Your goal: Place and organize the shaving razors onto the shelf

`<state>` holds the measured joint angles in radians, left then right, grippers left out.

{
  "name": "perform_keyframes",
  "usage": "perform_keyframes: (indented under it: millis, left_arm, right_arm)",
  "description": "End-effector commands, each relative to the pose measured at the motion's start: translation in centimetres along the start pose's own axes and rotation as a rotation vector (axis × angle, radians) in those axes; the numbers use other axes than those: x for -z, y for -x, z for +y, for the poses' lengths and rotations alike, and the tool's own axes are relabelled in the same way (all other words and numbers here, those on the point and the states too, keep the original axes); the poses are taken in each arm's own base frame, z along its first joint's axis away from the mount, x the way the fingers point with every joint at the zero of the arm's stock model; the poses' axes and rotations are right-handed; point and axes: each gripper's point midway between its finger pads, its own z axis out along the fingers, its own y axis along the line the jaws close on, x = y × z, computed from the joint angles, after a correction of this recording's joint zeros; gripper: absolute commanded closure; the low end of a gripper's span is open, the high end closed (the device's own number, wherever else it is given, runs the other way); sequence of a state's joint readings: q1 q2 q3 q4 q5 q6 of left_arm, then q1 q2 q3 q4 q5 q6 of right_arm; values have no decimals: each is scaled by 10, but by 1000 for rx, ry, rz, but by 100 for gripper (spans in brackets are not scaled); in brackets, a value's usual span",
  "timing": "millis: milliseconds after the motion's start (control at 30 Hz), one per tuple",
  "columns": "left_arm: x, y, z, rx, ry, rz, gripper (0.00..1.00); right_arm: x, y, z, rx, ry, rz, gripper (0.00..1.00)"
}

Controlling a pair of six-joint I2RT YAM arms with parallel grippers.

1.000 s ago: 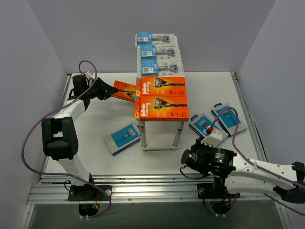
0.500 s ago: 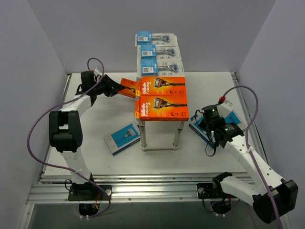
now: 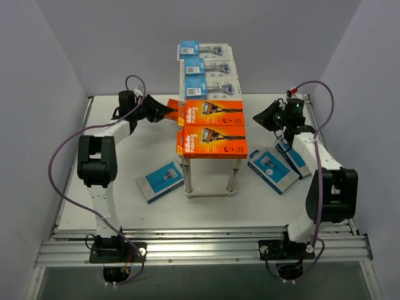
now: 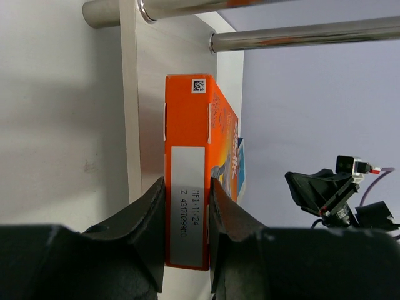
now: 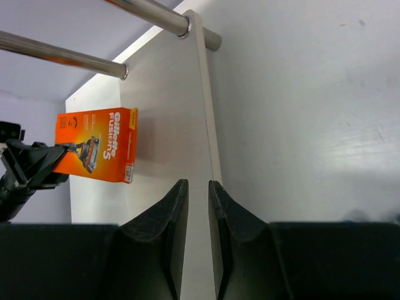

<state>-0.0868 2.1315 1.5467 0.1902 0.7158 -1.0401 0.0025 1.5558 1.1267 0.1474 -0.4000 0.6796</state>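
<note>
Currently a placing step is in hand: the left fingers [image 4: 153, 212] are clamped on an orange razor box [image 4: 187, 144], held flat at the left side of the shelf [image 5: 169, 81] — just beside two orange boxes [image 3: 212, 128] lying on its top, with three blister packs [image 3: 206, 69] behind them. The right fingers [image 5: 169, 212] hover at the shelf's right side, narrowly apart and empty. Three blue-and-white boxes [image 3: 161, 181] lie on the desk [image 3: 125, 156]. Next, probably, the held box needs easing in flat — then release.
</note>
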Motion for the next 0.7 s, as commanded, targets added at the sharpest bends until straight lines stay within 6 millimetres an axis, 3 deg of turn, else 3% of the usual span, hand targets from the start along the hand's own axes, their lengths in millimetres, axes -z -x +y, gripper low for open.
perform_keyframes:
  millis: [0, 133, 167, 267, 433, 500, 667]
  left_arm:
    - [-13, 14, -41, -42, -109, -30, 98]
    - [-27, 9, -42, -45, -92, -31, 98]
    - [-28, 10, -41, -43, -86, -38, 98]
    - [-34, 14, -40, -38, -72, -74, 98]
    - [-51, 12, -38, -7, -55, -88, 98]
    - [-58, 10, -34, 14, -49, -83, 98]
    - [-70, 3, -33, 36, -60, -79, 98]
  right_arm:
    - [-20, 15, 40, 27, 205, 3, 84]
    - [-46, 20, 48, 41, 249, 21, 83]
    - [-58, 11, 45, 38, 249, 55, 82]
    - [-77, 11, 48, 49, 268, 76, 81]
    - [-107, -3, 62, 59, 321, 131, 77]
    - [-115, -4, 76, 75, 350, 141, 76]
    - [-139, -21, 81, 83, 367, 190, 69]
